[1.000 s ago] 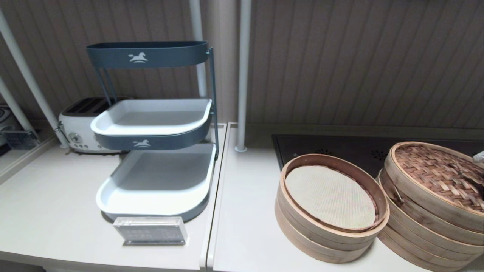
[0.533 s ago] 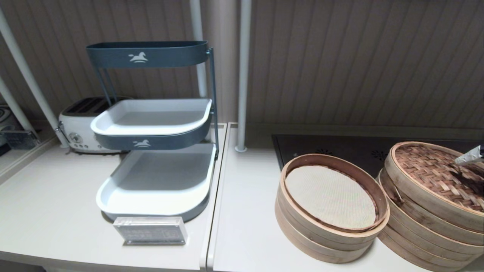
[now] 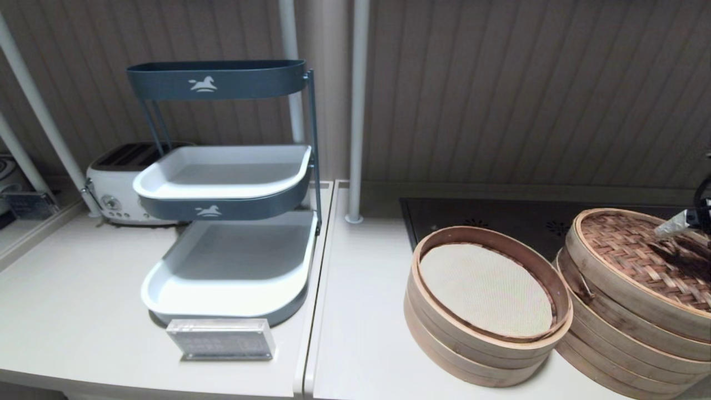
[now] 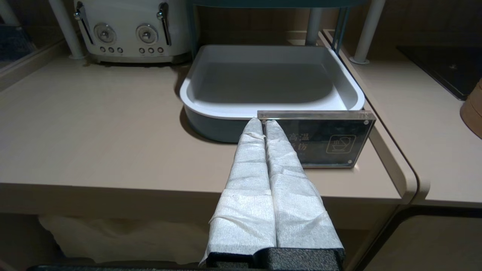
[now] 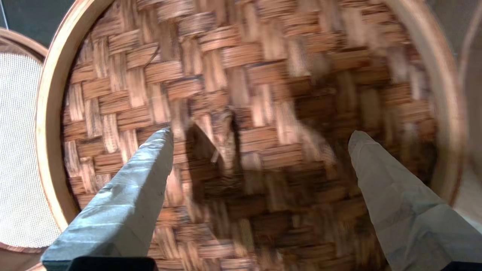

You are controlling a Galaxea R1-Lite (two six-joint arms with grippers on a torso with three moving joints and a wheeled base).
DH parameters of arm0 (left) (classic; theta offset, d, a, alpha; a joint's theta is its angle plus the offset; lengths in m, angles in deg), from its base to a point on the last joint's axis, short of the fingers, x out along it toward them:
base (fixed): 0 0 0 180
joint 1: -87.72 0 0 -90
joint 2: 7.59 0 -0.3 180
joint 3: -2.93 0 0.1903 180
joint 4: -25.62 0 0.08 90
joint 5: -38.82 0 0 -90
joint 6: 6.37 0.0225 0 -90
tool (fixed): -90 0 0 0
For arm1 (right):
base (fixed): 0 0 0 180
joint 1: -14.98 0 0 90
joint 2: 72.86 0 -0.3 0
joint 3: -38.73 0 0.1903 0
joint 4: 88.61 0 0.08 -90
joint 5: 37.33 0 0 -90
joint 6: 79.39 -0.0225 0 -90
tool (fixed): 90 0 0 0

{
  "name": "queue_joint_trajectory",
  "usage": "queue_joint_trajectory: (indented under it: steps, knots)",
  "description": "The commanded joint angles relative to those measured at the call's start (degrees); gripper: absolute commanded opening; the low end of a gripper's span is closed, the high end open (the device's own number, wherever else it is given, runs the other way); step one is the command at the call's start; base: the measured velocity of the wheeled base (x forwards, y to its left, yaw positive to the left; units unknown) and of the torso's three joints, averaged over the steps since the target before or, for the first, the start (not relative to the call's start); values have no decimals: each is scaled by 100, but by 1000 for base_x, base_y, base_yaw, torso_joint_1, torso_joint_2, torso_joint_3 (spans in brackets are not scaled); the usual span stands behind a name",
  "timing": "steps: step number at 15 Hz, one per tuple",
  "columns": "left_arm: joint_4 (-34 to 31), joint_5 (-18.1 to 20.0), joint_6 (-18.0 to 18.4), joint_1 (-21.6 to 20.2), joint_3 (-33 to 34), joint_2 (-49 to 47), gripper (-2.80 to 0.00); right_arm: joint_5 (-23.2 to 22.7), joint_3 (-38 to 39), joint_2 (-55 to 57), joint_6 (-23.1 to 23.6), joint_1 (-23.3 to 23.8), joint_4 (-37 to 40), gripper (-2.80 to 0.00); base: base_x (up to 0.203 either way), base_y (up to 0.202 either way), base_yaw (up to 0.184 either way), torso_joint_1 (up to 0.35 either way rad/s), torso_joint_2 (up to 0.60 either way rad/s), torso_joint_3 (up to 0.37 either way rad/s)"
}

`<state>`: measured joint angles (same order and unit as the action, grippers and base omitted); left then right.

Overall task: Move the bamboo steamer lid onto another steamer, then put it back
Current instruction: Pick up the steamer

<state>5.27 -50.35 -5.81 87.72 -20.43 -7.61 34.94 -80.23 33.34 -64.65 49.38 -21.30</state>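
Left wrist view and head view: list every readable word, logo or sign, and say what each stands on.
"高温": acrylic sign, first line; the line beneath is partly hidden by the left gripper, only "伤" shows.
Steaming-bowl pictogram: same sign.
White horse logo, no words: tiered rack.
Toaster: no readable markings.

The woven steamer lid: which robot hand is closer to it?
Right. The right gripper hangs open just above the bamboo steamer lid; the left gripper sits shut by the acrylic sign, far away.

rough woven bamboo lid [image 3: 644,253], cloth-wrapped tool [image 5: 260,137]
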Motion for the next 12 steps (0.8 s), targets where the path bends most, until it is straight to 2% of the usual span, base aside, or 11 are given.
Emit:
queue_joint_trajectory:
  steps: [1,12]
  knots:
    - [5,-4,6,0,158,20,-280,19,13,-6,3,-88,16,0,0,0,0,0,0,0]
    - [5,-4,4,0,158,14,-280,279,32,214,-6,-250,-203,0,0,0,0,0,0,0]
